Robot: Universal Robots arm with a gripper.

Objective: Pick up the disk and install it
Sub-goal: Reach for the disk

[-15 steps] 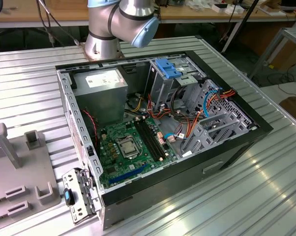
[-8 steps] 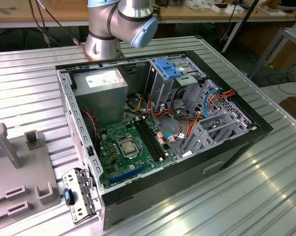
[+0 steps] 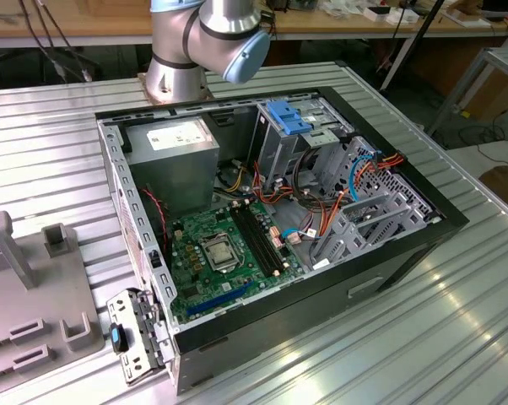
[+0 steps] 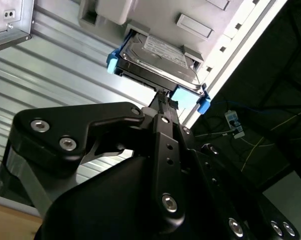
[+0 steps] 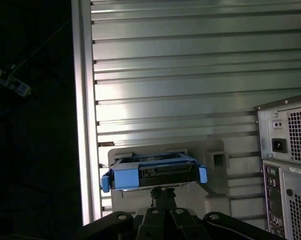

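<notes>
Gripper (image 4: 163,97) is nose-on to the disk (image 4: 158,56) in both wrist views. Its tip sits at the middle of the disk's near edge, touching or as good as. Can't tell if it's clamped: the contact spot is masked by the gripper's own body, so state unknown.

Disk stands upright in a pale grey holder plate (image 4: 155,15), label facing away from the plate. The blue carrier rail (image 4: 189,97) wraps the near end, with an ear sticking out on each side. Raised tabs on the holder flank it. My read is that it's seated, not lifted, but I'm not certain.

Key geometry: the disk is dead ahead of the gripper and centred on it. In the first wrist view the edge facing the gripper looks like the short connector end. So I judge the long axis runs straight away from the gripper, along its line of reach, with the broad face at right angles to the table.

Beyond that, the holder sits on the ribbed aluminium table (image 5: 190,75), close to the table's edge. The PC case (image 5: 285,165) shows its rear panel near the holder, not touching.

In the exterior view the case lies on its side, open, motherboard (image 3: 224,253) exposed. The grey drive cage (image 3: 279,156) inside it carries a fixed blue bracket (image 3: 289,116). Arm base (image 3: 174,76) stands behind the case. Judging by the layout, the disk is well apart from the cage and nothing is installed yet.
</notes>
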